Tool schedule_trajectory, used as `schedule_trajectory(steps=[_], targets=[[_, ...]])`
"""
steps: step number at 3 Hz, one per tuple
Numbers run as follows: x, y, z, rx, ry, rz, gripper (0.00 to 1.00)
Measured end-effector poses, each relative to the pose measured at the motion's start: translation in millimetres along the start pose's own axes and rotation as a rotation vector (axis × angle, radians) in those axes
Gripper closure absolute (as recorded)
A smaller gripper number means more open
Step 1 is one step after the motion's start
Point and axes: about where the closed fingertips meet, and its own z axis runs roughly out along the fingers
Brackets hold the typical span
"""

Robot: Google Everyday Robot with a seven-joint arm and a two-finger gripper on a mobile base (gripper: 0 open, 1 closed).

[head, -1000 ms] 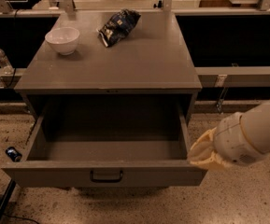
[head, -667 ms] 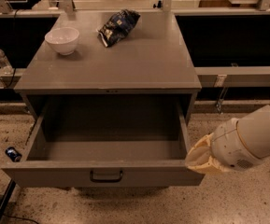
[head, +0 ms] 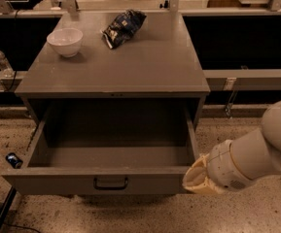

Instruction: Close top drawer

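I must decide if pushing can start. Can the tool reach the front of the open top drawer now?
Probably yes. The tool is at the right end of the front panel of the top drawer, and nothing stands between them.

Wide grey metal top drawer [head: 57,181]: painted sheet metal, matt, smooth on front and inner walls. Small dark loop handle [head: 111,183]: dull metal look. Grey metal counter [head: 140,67]: matt, faint sheen. Round white bowl [head: 65,41]: glossy, ceramic-like. Crumpled dark blue snack bag [head: 123,27]: shiny foil-plastic, creased. Clear plastic bottle [head: 2,62]: glossy. Speckled stone floor [head: 266,217]: grainy, rough-looking. Cream end effector [head: 194,176], at drawer's front right corner: matt, soft-looking covering. White robot arm [head: 261,152] behind it: smooth plastic shell, satin.
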Motion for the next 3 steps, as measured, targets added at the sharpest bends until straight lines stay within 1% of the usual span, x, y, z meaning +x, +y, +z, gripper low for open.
schedule_trajectory(steps=[1, 3], targets=[[6, 3, 30, -0.002, -0.023, -0.023, 1.00], [8, 0, 78, 0.034, -0.015, -0.126, 1.00]])
